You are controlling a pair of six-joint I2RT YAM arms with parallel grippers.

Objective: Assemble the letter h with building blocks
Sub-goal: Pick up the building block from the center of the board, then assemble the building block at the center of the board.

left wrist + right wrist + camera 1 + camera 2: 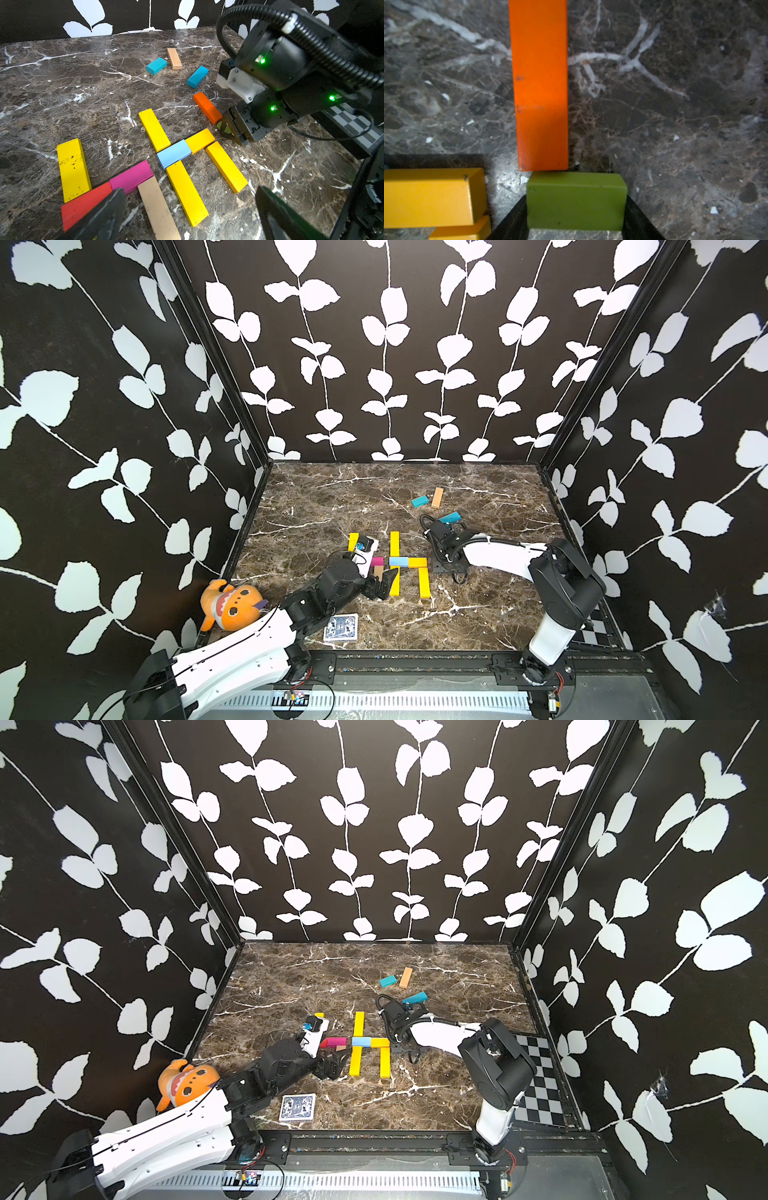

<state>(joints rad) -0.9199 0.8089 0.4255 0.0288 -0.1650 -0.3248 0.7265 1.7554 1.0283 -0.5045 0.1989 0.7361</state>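
Note:
The letter h lies at the middle of the marble table: a two-bar yellow stem, a light blue bar and a yellow bar as crossbar, and a yellow leg. My left gripper stands open over the stem's near end, holding nothing. Just right of the crossbar, my right gripper is shut on a green block. The green block's far edge touches the end of an orange block lying flat. Both are hidden under the right arm in both top views.
Yellow, pink, red and tan blocks lie left of the h. Two teal blocks and a tan one lie farther back. A playing card and an orange plush toy sit near the front left.

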